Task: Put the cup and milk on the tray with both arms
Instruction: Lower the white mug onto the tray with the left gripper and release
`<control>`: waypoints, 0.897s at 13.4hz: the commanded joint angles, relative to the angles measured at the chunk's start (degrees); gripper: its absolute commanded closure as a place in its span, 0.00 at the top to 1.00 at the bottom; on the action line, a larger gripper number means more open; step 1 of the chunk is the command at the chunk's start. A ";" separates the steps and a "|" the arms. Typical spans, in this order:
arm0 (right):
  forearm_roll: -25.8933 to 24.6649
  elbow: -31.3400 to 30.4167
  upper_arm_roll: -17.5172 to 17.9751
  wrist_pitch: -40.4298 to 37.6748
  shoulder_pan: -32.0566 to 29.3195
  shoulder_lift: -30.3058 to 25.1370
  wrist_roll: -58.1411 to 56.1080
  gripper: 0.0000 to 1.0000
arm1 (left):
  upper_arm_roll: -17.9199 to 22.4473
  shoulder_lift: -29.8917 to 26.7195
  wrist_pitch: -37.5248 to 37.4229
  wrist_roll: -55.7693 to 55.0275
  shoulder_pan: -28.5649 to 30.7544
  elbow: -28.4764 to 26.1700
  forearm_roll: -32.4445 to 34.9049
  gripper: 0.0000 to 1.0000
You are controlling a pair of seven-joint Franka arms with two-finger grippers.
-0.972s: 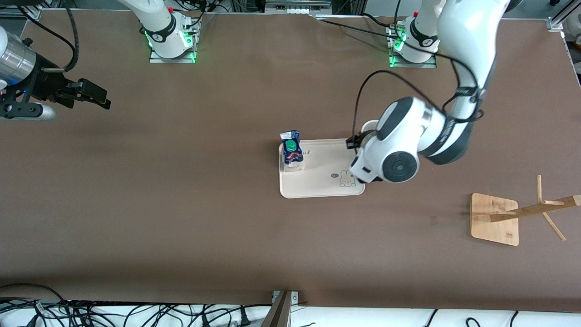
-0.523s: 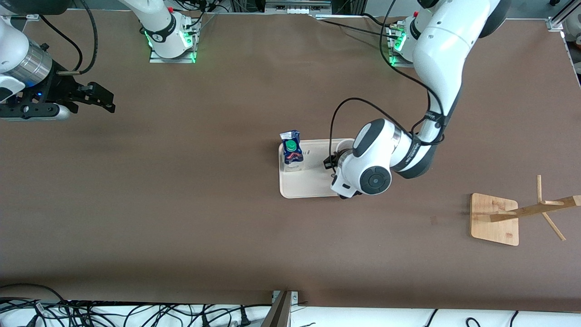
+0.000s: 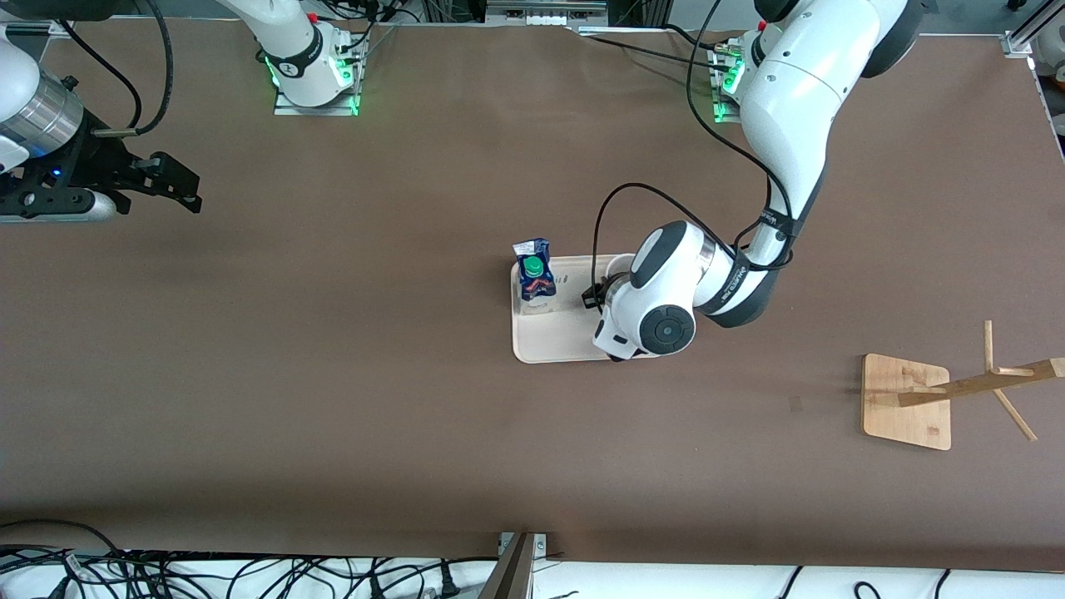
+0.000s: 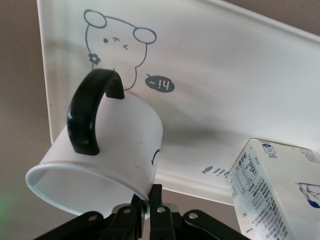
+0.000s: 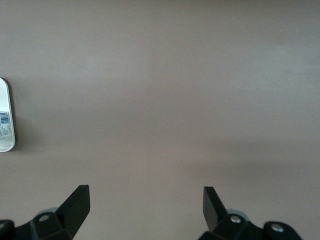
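Observation:
My left gripper (image 4: 148,199) is shut on the rim of the cup (image 4: 120,145), a white mug with a black handle, which is tilted over the tray (image 4: 225,70). In the front view the left arm's wrist hides that gripper, and only a bit of the cup (image 3: 617,265) shows beside it, over the tray (image 3: 557,343). The milk (image 3: 535,275) stands on the tray at its end toward the right arm, and the milk (image 4: 280,195) is close beside the cup. My right gripper (image 3: 176,185) waits open and empty over bare table near the right arm's end; its jaws (image 5: 145,205) stand wide apart.
A wooden rack (image 3: 908,401) with slanted pegs stands toward the left arm's end of the table, nearer to the front camera than the tray. Cables lie along the table's edge closest to the front camera. A small white labelled thing (image 5: 5,116) shows at the edge of the right wrist view.
The left arm has carried the cup from the tray's end toward the left arm inward over the tray, closer to the milk. The right gripper shifted slightly and stays open.

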 commanded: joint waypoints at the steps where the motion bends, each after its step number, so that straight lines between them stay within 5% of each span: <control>1: -2.83 1.64 0.73 -0.41 -0.66 0.55 -1.08 1.00 | 0.70 1.48 -0.53 -0.03 -0.55 1.82 0.83 0.65; 2: -3.54 2.07 0.73 -0.93 -0.31 0.55 -2.30 1.00 | 0.70 1.22 -0.62 0.14 -0.29 1.82 2.57 1.00; 8: -3.11 2.17 0.56 -0.94 -0.22 1.25 -4.51 1.00 | 0.61 -1.76 -6.23 2.51 0.33 3.14 3.65 1.00; 12: -2.41 2.60 0.47 -0.41 -0.22 1.34 -4.51 1.00 | 0.61 -8.69 -12.03 11.98 3.49 3.14 3.64 1.00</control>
